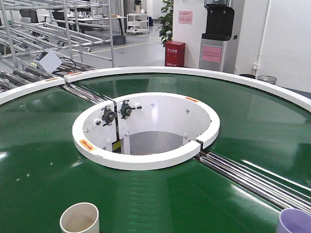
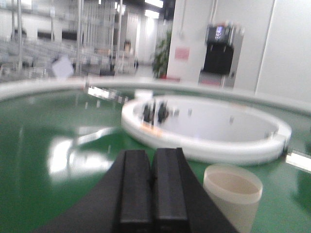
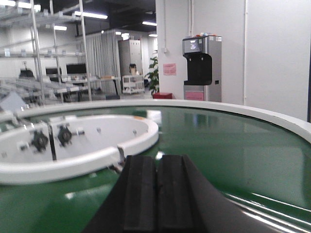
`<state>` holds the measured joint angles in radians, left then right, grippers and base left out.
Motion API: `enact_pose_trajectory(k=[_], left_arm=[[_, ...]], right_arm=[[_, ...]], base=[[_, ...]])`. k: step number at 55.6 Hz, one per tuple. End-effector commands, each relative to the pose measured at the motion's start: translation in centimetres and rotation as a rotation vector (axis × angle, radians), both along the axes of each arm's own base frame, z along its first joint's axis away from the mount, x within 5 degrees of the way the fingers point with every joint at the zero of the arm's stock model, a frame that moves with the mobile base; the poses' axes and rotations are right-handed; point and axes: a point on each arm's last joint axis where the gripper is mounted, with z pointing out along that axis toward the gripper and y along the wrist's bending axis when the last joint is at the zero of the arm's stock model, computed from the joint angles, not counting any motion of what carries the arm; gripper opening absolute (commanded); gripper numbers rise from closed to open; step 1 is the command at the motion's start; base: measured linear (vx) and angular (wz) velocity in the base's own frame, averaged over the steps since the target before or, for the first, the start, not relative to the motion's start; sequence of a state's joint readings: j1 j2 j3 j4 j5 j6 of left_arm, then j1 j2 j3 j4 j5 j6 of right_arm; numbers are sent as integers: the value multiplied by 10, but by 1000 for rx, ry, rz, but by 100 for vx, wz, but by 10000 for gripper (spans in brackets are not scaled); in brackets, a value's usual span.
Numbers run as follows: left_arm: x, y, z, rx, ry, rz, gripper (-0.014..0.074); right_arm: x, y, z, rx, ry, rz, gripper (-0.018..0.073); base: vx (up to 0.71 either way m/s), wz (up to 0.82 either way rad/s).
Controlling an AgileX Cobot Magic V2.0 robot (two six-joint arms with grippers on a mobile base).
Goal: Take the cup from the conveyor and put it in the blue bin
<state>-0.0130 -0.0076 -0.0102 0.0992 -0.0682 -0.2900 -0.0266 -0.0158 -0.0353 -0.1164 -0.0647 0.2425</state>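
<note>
Cup [image 2: 233, 194] just right of left fingers [image 2: 133, 189]

Red box [image 1: 175, 53] beside potted plant [image 1: 167, 22]; water dispenser [image 1: 217, 36] right; metal racks [image 1: 73, 29] left.

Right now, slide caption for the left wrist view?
Left gripper, shut and empty, hovers over the green conveyor, a beige cup just right of it, near the white inner rim.
</note>
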Motion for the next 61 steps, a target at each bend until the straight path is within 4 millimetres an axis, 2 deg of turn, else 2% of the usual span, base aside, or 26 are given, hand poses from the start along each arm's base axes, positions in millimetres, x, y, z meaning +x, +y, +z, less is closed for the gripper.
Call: enact_pose_trajectory(k=[1, 6, 8, 12, 18, 22, 31, 37, 42, 49, 54, 61], left_arm=[[-22, -1, 65, -11, -335, -27, -6], [-32, -1, 105, -8, -373, -19, -5], [-33, 0, 116, -5, -370, -15, -5], [-33, 0, 151, -7, -337, -7, -5], [-11, 1, 177, -7, -211, 3, -5], [6, 1, 183, -7, -128, 7, -3], [49, 1, 166, -3, 84, 14, 15], [68, 1, 153, 1, 215, 20, 62], [78, 0, 148, 18, 252, 20, 129], [93, 0, 139, 135, 319, 22, 288], [103, 0, 133, 133, 359, 19, 375], [116, 0, 123, 98, 416, 17, 417]], right_arm=[[-15, 0, 56, 16, -167, 0, -9], [-21, -2, 92, -3, -87, -31, -9], [-19, -3, 102, -6, -39, -42, -9], [-13, -4, 121, -9, 38, -58, -9], [6, -6, 131, -30, 122, -72, -7], [22, -7, 130, -30, 181, -71, -3], [46, -8, 119, -27, 310, -72, 25], [56, -8, 113, -25, 369, -74, 78], [58, -8, 111, -25, 389, -75, 158], [58, -8, 110, -25, 392, -75, 306], [59, -9, 110, -25, 393, -75, 390], [58, -9, 109, -25, 396, -76, 437]], base=[[0, 0], [0, 0], [0, 0], [0, 0], [0, 0], [0, 0], [0, 0], [0, 0], [0, 0], [0, 0], [0, 0], [0, 0]])
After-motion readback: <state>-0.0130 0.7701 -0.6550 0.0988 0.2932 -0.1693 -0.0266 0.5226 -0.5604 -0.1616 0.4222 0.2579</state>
